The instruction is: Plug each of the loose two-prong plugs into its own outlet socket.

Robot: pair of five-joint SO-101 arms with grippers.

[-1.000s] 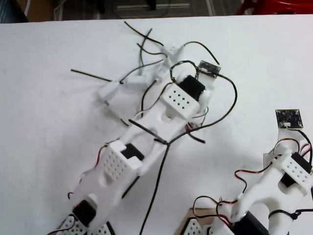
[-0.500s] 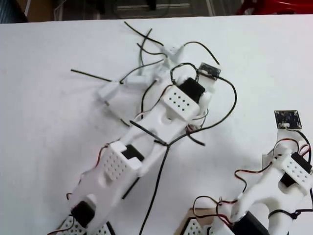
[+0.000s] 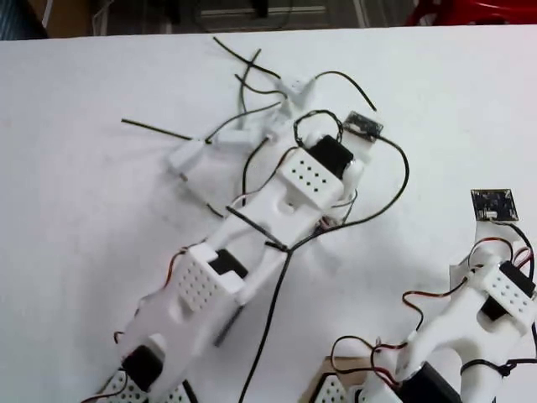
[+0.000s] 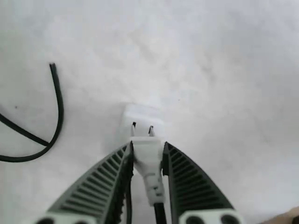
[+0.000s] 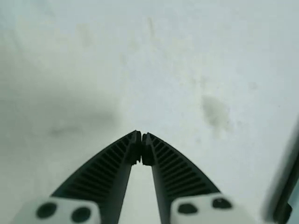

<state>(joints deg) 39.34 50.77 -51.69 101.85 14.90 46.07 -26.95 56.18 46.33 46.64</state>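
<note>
My left gripper [image 4: 147, 147] is shut on a white two-prong plug [image 4: 147, 161] with a black cord. Its two prongs point at a small white outlet socket [image 4: 141, 114] lying on the white table, just short of it. In the high view the left arm [image 3: 312, 172] stretches to the table's middle and hides its own gripper. More white plug and socket pieces [image 3: 190, 156] with black wires [image 3: 252, 63] lie beyond it. My right gripper [image 5: 141, 141] is shut on nothing, above bare table. The right arm [image 3: 497, 294] stands at the near right.
A loose black wire [image 4: 57, 107] curls on the table beside the socket. A thin dark wire [image 3: 155, 128] lies left of the cluster. Past the table's far edge [image 3: 126, 34] stand a red object and room clutter. Bare tabletop spreads at left and far right.
The left arm's wrist has shifted slightly to the right, and the black wire beside it has shifted with it. The right arm has kept still.
</note>
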